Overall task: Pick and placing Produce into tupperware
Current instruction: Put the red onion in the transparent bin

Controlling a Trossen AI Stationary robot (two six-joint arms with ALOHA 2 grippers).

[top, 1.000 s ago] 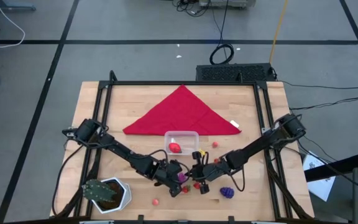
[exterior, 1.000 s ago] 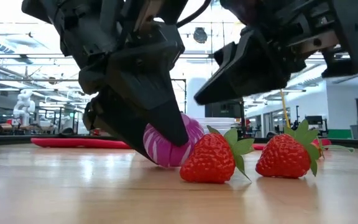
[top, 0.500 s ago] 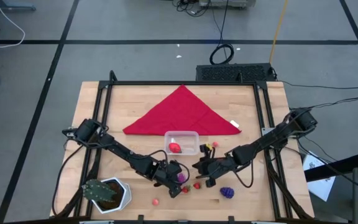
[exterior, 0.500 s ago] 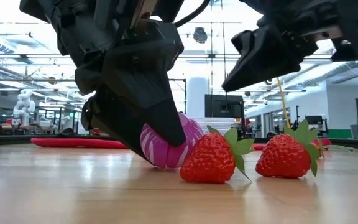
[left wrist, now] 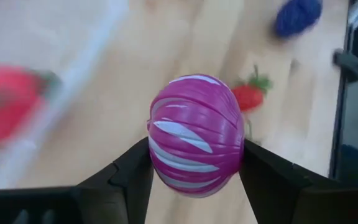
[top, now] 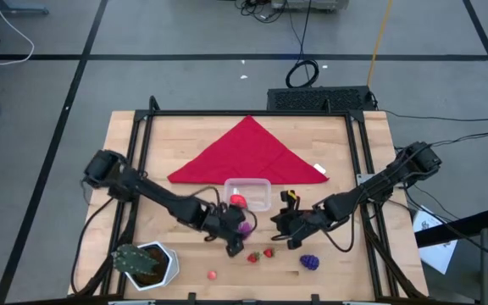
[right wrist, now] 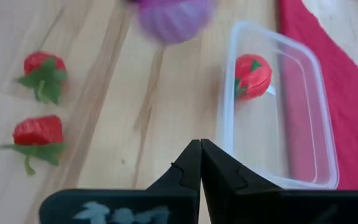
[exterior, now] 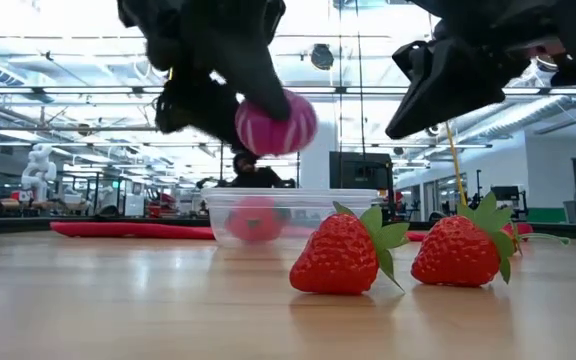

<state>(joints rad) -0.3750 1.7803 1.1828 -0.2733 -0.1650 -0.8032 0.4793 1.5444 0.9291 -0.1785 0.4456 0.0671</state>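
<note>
A purple-and-white striped ball (left wrist: pixel 194 134) hangs above the table between the fingers of my left gripper (top: pixel 239 229), just near of the clear tupperware (top: pixel 247 194). The tupperware holds one red fruit (right wrist: pixel 252 76). Two strawberries (exterior: pixel 340 255) (exterior: pixel 458 250) lie on the wood at the near side, with a purple grape bunch (top: pixel 310 262) to their right and a small red ball (top: pixel 213 274) to their left. My right gripper (right wrist: pixel 201 155) is shut and empty, raised to the right of the tupperware. My left gripper pinches the striped ball by two opposite sides (left wrist: pixel 157 146) between its two fingers (left wrist: pixel 263 177). The fingers slant down from the table's left. In the low view the ball (exterior: pixel 275 122) hangs clear of the table, higher than the tupperware's rim.
A big red triangular cloth (top: pixel 248 157) lies behind the tupperware. A green plant in a white pot (top: pixel 146 263) stands at the near left corner. A dark frame (top: pixel 358 169) borders the wooden table.
My left gripper has lifted the striped ball off the table beside the strawberry and carried it up and toward the tupperware. My right gripper has risen and drawn back toward the table's right, staying shut. The strawberries have kept still.
</note>
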